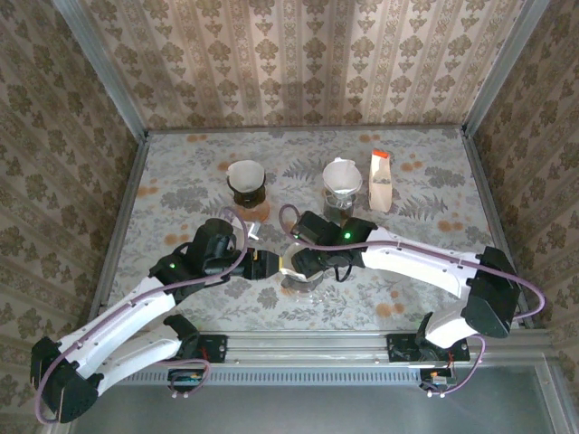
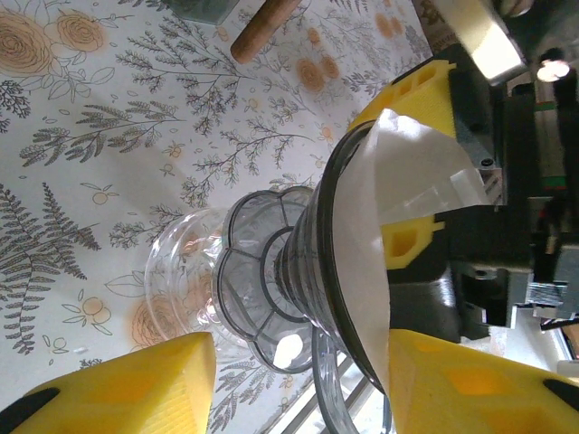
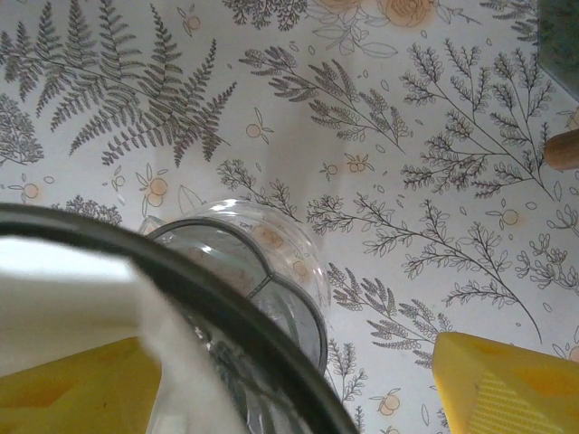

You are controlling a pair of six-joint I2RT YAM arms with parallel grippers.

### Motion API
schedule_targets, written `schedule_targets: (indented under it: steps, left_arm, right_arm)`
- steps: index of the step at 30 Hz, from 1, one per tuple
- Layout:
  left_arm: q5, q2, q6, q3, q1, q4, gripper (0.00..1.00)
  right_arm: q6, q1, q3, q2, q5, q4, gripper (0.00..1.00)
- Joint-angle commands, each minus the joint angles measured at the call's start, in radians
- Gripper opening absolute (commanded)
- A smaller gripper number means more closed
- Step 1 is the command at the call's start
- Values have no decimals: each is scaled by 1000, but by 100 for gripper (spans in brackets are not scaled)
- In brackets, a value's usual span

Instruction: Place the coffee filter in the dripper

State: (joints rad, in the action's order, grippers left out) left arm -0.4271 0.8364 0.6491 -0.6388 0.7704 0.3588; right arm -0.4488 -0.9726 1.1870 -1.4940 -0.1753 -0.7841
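Largely hidden beneath both wrists from above, one glass dripper (image 2: 262,280) stands near the middle of the counter's (image 1: 181,172) near edge. One white coffee filter (image 2: 407,172) sits inside its rim.

The left gripper (image 2: 298,362) has its jaws released, flanking the dripper; contact cannot be told. The right gripper (image 3: 298,371) has its jaws parted wide, one finger inside the filter and one outside the rim.

Toward the far edge stand a glass carafe (image 1: 246,185), a second carafe (image 1: 341,190) and one carton (image 1: 381,181). A wooden handle (image 2: 262,23) is cut off.

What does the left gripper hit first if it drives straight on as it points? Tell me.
The glass dripper. It stands directly ahead of the left gripper, between its spread fingers, with the white filter in its cone. Whether a finger touches it now is unclear.
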Motion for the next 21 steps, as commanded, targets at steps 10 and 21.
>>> schedule_targets:
  steps: [10, 21]
  left_arm:
    - [-21, -15, 30, 10, -7, -43, 62]
    - [-18, 4, 36, 8, -8, -54, 60]
  right_arm:
    - [-14, 1, -44, -44, -15, 23, 79]
    - [-18, -6, -38, -19, -22, 20, 80]
